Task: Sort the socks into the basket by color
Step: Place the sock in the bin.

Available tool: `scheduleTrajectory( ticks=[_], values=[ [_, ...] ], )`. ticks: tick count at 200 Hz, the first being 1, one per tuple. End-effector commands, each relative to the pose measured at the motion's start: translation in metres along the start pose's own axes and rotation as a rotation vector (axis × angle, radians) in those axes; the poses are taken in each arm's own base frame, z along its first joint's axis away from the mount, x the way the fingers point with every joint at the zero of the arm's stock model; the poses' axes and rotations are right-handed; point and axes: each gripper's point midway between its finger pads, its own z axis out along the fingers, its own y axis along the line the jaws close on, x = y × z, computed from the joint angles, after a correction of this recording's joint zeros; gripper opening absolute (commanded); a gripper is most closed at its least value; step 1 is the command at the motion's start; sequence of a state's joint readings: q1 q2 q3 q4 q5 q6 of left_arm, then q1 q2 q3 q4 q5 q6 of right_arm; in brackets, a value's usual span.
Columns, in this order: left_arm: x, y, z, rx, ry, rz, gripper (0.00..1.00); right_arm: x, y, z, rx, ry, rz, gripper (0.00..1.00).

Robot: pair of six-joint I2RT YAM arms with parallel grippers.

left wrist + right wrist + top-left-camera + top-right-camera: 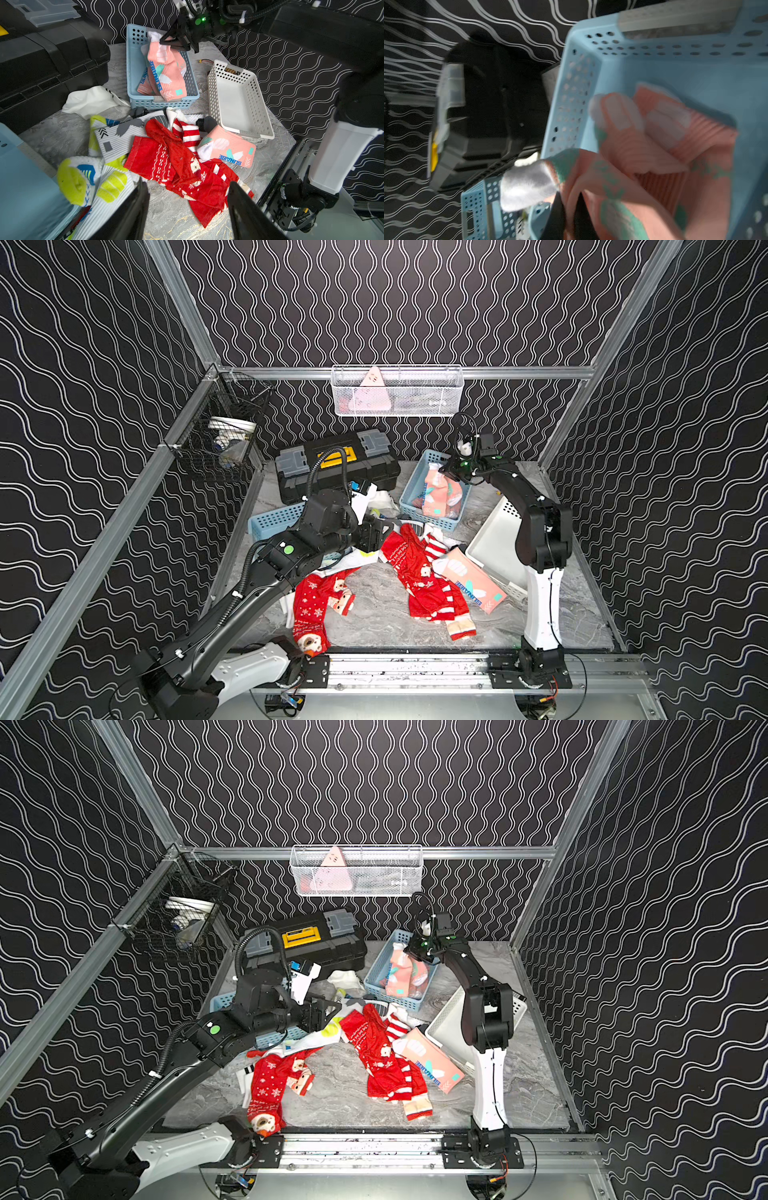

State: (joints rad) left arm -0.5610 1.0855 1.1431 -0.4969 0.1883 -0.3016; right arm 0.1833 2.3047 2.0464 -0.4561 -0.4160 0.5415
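Right end effector pinched a pink sock over the far, pink-filled blue basket. Left end effector, spread, hovered above red socks.

Pink sock: ribbed knit cloth, matt. Red socks: finer knit, slightly fuzzy. White socks: ribbed knit, with looped terry at the yellow toe. Blue basket, at 1 o'clock, and white basket, at 3 o'clock: smooth perforated plastic with a dull sheen. Toolbox, at 11 o'clock: matt black moulded plastic with translucent grey latches. Tabletop: smooth, marbled grey. Mesh basket, at 12 o'clock: white-coated metal mesh. Frame rail: bare silvery metal.
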Motion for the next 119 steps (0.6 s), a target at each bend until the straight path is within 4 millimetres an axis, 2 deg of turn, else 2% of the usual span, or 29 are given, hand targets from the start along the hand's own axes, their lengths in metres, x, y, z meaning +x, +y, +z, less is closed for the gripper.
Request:
scheduleTrajectory(
  ticks=[1, 22, 51, 70, 87, 113, 119],
  values=[
    [0.009, 0.002, 0.002, -0.003, 0.03, -0.026, 0.64, -0.007, -0.021, 0.017, 0.061, -0.016, 0.015, 0.0],
    [0.015, 0.006, 0.007, -0.016, 0.058, -0.04, 0.64, -0.013, -0.037, 0.027, 0.11, -0.031, 0.009, 0.0],
    [0.027, 0.012, 0.017, -0.03, 0.101, -0.055, 0.65, -0.012, -0.038, 0.027, 0.125, -0.022, -0.009, 0.0],
    [0.035, 0.015, 0.026, -0.033, 0.13, -0.072, 0.66, -0.009, -0.038, 0.022, 0.131, -0.025, -0.017, 0.16],
    [0.041, 0.017, 0.033, -0.031, 0.146, -0.093, 0.66, -0.008, -0.033, 0.016, 0.132, -0.026, -0.032, 0.45],
    [0.048, 0.019, 0.044, -0.028, 0.166, -0.11, 0.66, -0.01, -0.023, 0.001, 0.142, -0.042, -0.061, 0.7],
    [0.05, 0.02, 0.046, -0.032, 0.171, -0.114, 0.66, -0.011, -0.019, -0.003, 0.143, -0.047, -0.069, 0.73]
  ],
)
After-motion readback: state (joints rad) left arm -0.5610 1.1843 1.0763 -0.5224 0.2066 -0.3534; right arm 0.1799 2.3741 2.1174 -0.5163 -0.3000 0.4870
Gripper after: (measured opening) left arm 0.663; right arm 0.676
